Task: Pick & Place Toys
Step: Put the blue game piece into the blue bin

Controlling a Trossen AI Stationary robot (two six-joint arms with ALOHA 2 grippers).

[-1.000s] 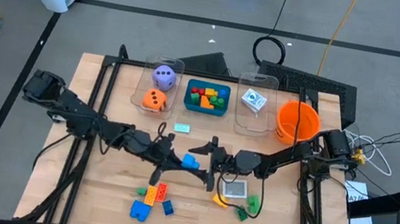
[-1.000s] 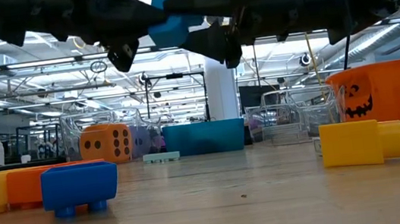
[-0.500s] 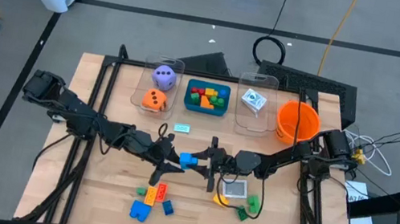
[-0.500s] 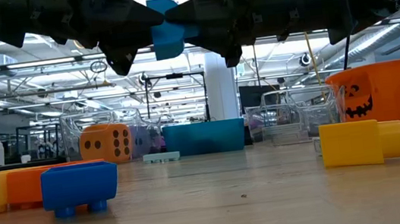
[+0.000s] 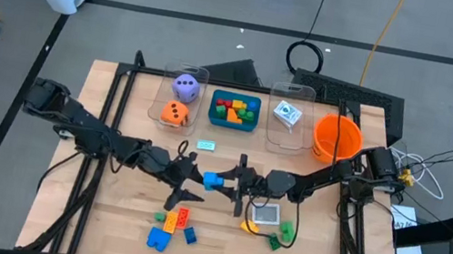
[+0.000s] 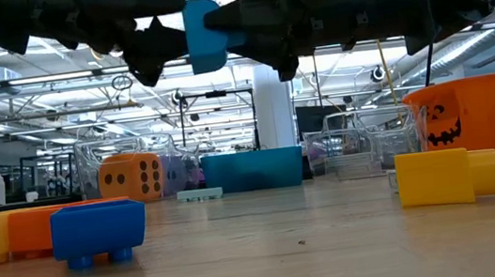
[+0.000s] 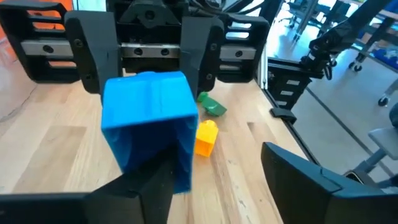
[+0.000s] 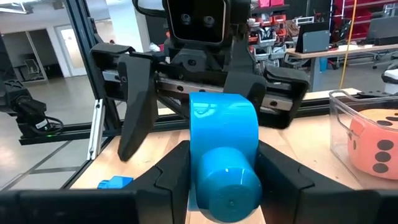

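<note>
A handover is being carried out in mid-air above the middle of the table. The blue brick (image 5: pixel 212 181) is being held well clear of the wooden tabletop (image 5: pixel 217 236), between the two arms. It is being clamped by the right gripper (image 5: pixel 230 183), whose fingers (image 8: pixel 177 171) are seen pressed against both sides of the brick in the right wrist view. The left gripper (image 5: pixel 190 177) is standing released, its fingers (image 8: pixel 134 106) spread apart on either side of the brick and no longer pressing on it, as is shown in the right wrist view.

For the step to be done well, the left arm should be drawn straight back along its own line, so that the brick is not brushed by the opened fingers and twisted in the right gripper's hold. The right-hand grip should be kept firm and level while this is being done, since the brick looks smooth and could slip if nudged.

The teal tray (image 5: pixel 235 111), already holding other bricks, is judged to be the likely place for it, and a clear path toward it is being left open. More loose bricks (image 5: pixel 171 226) are lying on the near part of the table, with an orange die (image 5: pixel 174 114) and a purple die (image 5: pixel 184 86) in a clear bin (image 5: pixel 202 77).
</note>
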